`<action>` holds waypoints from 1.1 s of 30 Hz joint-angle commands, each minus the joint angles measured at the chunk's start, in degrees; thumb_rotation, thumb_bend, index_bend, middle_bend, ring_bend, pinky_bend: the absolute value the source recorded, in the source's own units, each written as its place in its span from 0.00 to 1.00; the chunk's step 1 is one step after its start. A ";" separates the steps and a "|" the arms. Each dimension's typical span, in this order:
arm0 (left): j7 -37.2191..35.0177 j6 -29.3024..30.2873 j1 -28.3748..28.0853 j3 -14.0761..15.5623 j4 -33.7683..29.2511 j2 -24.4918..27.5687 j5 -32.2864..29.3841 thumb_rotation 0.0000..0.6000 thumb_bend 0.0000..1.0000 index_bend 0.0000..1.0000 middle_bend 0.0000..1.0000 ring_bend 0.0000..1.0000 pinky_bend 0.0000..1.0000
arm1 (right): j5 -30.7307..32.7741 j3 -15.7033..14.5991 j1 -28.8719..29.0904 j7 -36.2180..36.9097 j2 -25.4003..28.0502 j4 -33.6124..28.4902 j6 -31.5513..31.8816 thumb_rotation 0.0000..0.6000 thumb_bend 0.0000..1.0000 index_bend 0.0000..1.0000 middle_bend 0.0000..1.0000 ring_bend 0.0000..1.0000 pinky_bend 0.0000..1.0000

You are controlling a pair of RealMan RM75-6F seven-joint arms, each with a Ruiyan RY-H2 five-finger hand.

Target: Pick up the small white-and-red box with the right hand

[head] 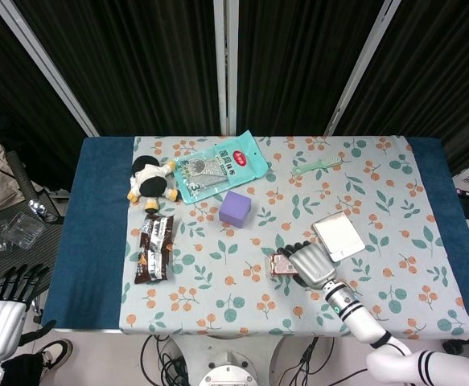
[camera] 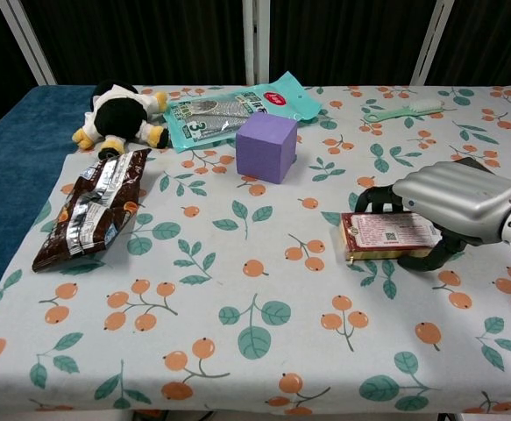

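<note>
The small white-and-red box (camera: 385, 235) lies flat on the floral cloth at the right of the chest view, its label side up. My right hand (camera: 448, 203) is curled over its right part, with fingers hooked behind the far edge and the thumb against the near edge, so it grips the box. From the head view only the left end of the box (head: 280, 264) shows beside the right hand (head: 313, 266). My left hand (head: 1, 318) hangs off the table at the lower left, fingers apart and holding nothing.
A purple cube (camera: 266, 146) stands left of and behind the box. A flat silver device (head: 339, 237) lies just behind the right hand. A brown snack bag (camera: 93, 206), a plush toy (camera: 119, 114), a teal packet (camera: 237, 107) and a green comb (camera: 404, 109) lie farther off.
</note>
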 commanded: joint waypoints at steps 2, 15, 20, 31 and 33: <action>0.04 0.23 0.07 -0.05 -0.14 0.10 0.08 1.00 0.11 0.10 0.06 0.00 0.07 | -1.55 0.72 -0.29 1.90 1.38 -0.73 2.74 1.00 0.27 0.39 0.43 0.37 0.49; 0.35 -0.44 -0.39 -0.05 -0.24 -0.02 0.36 1.00 0.11 0.10 0.06 0.00 0.07 | 4.72 4.59 -2.47 6.77 9.47 2.17 5.85 1.00 0.27 0.39 0.43 0.37 0.48; 1.12 -0.96 -0.75 -0.09 -0.99 0.28 0.46 1.00 0.11 0.10 0.06 0.00 0.07 | 7.35 4.43 -2.39 8.37 8.91 5.96 3.54 1.00 0.27 0.39 0.43 0.37 0.47; 3.14 -2.26 -1.21 0.03 -2.81 0.81 0.19 1.00 0.11 0.10 0.06 0.00 0.07 | 7.83 3.96 -0.33 13.22 5.96 11.97 -1.38 1.00 0.19 0.27 0.32 0.25 0.38; 3.29 -2.40 -1.29 0.02 -2.92 0.81 0.17 1.00 0.11 0.10 0.06 0.00 0.07 | 7.07 3.78 -0.20 15.18 6.30 11.90 -1.92 1.00 0.11 0.14 0.23 0.12 0.25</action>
